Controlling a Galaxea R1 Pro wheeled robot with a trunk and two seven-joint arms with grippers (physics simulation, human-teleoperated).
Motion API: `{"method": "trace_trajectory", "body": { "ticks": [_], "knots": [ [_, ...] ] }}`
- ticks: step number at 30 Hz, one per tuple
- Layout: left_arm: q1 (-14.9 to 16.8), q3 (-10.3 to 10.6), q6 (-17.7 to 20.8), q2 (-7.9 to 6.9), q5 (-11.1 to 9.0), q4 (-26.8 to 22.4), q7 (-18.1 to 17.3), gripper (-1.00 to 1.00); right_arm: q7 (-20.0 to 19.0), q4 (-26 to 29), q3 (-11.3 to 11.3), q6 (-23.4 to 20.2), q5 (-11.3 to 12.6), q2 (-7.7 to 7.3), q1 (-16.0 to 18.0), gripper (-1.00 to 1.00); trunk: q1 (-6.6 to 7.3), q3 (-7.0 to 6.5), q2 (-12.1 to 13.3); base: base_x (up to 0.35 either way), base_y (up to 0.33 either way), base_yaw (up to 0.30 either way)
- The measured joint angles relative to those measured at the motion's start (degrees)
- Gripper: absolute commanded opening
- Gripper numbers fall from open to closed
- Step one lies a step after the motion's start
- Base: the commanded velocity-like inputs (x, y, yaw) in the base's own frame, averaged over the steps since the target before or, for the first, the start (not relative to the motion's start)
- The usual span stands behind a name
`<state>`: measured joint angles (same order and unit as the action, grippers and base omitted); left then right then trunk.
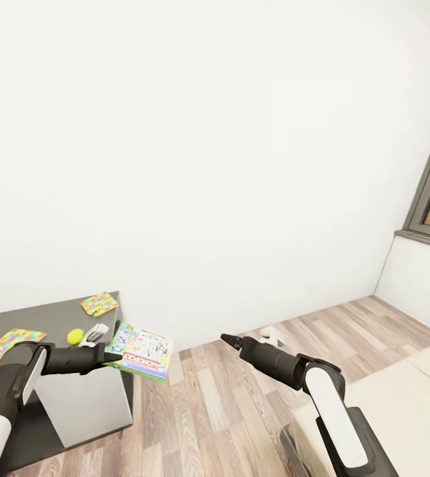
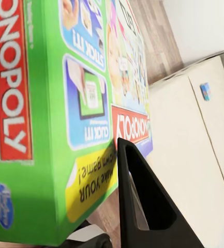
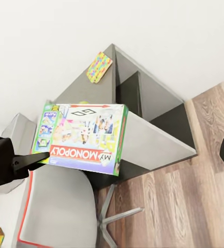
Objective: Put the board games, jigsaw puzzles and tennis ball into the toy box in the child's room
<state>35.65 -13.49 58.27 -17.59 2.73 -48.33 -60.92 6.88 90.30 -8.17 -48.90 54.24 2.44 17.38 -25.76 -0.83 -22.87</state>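
child's bedroom: bed [image 1: 400, 391], puzzles [image 1: 12, 341]

Table [image 1: 55, 318] bears two puzzles [image 1: 99, 303], ball [image 1: 75, 336].

A green-edged Monopoly box [image 2: 55, 103] sits close against the left claw's dark finger [image 2: 143, 196]; beyond lie the beige bed [image 2: 189, 150], a small blue box [image 2: 205, 91] on it, and wood floor [image 2: 155, 46]

My left claw [image 1: 112, 358] hides the Monopoly box's [image 1: 142, 352] near edge, the desk [image 1: 55, 318] runs off the frame's left side, and the bed [image 1: 407, 404] is cropped too.
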Motion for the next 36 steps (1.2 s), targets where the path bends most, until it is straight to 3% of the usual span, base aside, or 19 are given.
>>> {"method": "trace_trajectory", "body": {
  "ticks": [36],
  "knots": [
    [0.0, -0.1, 0.0, -0.01, 0.0, 0.0, -0.1, -1.0, 0.0, 0.2, 0.0, 0.0, 0.0, -0.01, 0.0, 1.0, 0.0, 1.17, 0.0, 0.0, -0.012, 0.225]
  ]
}}
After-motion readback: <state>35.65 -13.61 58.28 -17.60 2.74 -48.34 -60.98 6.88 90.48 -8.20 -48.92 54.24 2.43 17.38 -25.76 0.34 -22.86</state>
